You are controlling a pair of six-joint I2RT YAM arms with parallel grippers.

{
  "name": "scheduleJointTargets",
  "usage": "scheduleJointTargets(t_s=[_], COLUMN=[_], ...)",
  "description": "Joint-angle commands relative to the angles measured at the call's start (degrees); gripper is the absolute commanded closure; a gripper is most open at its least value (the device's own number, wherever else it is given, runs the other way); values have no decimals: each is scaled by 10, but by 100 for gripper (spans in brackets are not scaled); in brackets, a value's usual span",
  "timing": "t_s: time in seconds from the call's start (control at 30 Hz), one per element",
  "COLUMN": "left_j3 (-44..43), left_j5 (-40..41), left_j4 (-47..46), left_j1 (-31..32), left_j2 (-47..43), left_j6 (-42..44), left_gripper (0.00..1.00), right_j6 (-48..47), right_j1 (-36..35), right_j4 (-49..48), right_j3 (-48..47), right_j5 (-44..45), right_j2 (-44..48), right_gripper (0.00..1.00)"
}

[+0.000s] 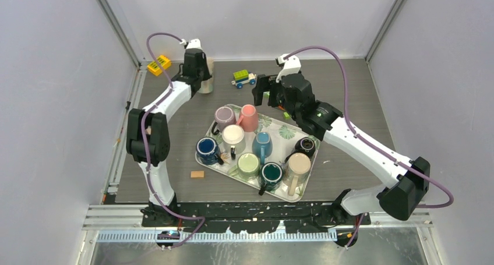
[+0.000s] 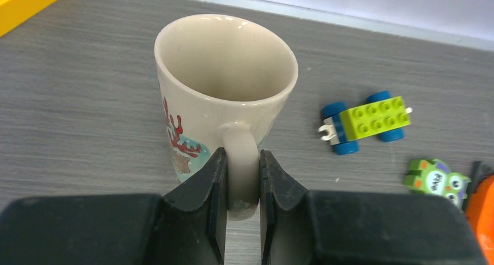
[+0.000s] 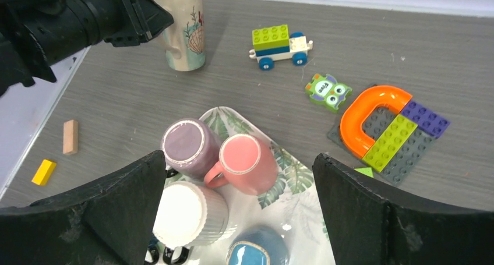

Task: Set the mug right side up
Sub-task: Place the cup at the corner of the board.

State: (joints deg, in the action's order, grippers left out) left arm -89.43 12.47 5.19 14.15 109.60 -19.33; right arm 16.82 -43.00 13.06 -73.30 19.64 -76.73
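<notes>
Left tool (image 2: 242, 159) clamps the handle of one cream mug (image 2: 198, 110), which is held upright above the worktop (image 2: 76, 102) near its far edge. Right tool (image 3: 237, 156) gapes wide, empty, over one tray (image 1: 286, 131) of nine mugs (image 1: 233, 135).

I see bright, even light, faint shadows, glare atop the mug (image 2: 224, 84), left claw (image 2: 242, 160) beneath it soft.

The left gripper (image 2: 242, 163) clamps tight, right gripper (image 3: 239, 163) gapes
</notes>
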Motion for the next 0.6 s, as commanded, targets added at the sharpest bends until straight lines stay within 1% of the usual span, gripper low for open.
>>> scheduleJointTargets(t_s=[0.0, 0.2, 0.27, 0.33, 0.43, 0.57], left_j3=[31, 121, 150, 190, 231, 258], left_j5=[36, 34, 36, 44, 52, 51], left_j4=[-201, -309, -342, -376, -407, -406], left_j1=[-3, -4, -4, -4, -4, -4], left_j2=[-53, -69, -73, -81, -97, -109], left_j6=[33, 26, 19, 13, 9, 4], left_gripper=[100, 100, 100, 100, 100, 99], right_j6=[57, 103, 126, 145, 164, 193], right_j1=[0, 0, 0, -1, -6, -7], right_j4=[18, 56, 92, 160, 228, 255], right_j3=[-11, -13, -26, -50, -67, -27], right_j5=[-7, -17, -24, -31, -41, -66], right_j2=[18, 20, 11, -4, -14, 14], right_gripper=[0, 0, 0, 0, 0, 0])
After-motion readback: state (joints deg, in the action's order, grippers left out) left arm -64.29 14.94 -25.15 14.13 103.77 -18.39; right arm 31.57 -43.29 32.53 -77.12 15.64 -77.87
